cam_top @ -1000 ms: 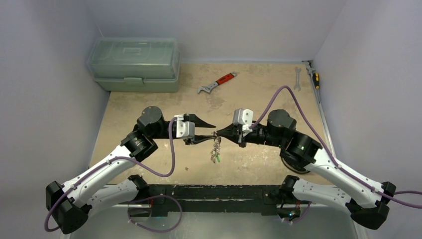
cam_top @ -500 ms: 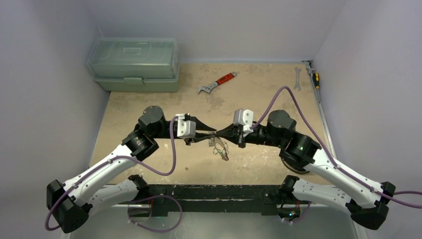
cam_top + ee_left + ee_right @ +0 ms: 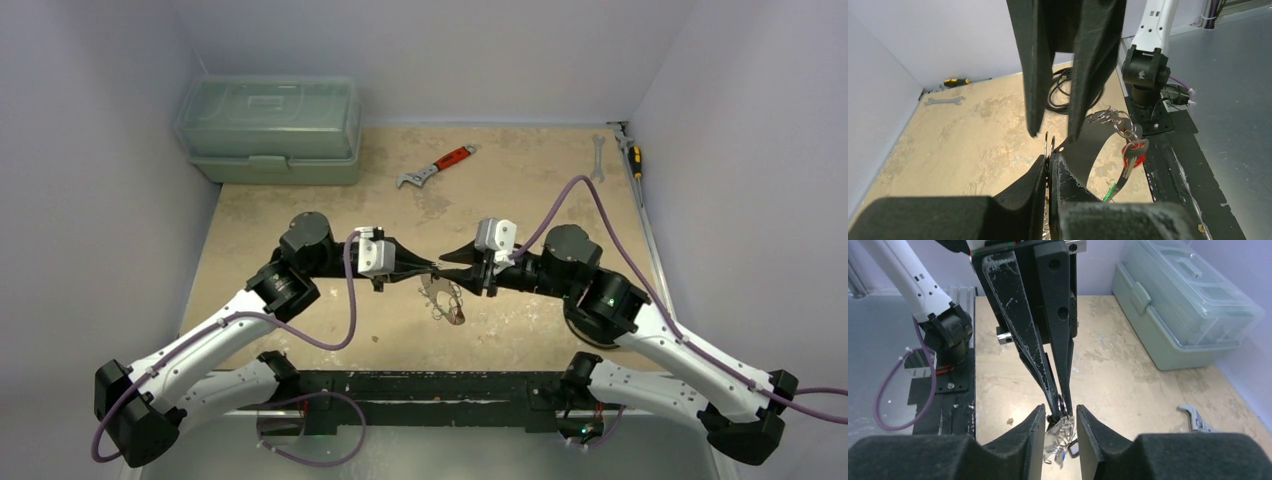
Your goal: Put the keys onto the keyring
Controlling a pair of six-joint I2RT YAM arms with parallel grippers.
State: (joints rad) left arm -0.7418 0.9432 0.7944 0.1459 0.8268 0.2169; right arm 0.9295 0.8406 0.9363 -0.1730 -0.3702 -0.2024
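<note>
Tan worktop (image 3: 300, 210) under both claws. Left claw (image 3: 1049, 162) clamped tight on the keyring (image 3: 1047, 142) wire at its tips. Right claw (image 3: 1052, 135) meets it tip to tip, jaws slightly apart, straddling the ring, nothing clamped. Keys (image 3: 1133, 150) dangle just below the claw tips, red tag clearest.

My left hand (image 3: 430, 267) and right hand (image 3: 446, 268) meet tip to tip over the keyring (image 3: 440, 296), so each bars the other's way forward. Beyond the keyring, bare counter (image 3: 520, 200) runs to the red-handled wrench (image 3: 436, 167). The toolbox (image 3: 270, 128) fills the far left corner, and the spanner (image 3: 598, 157) and screwdriver (image 3: 633, 155) lie far right.
</note>
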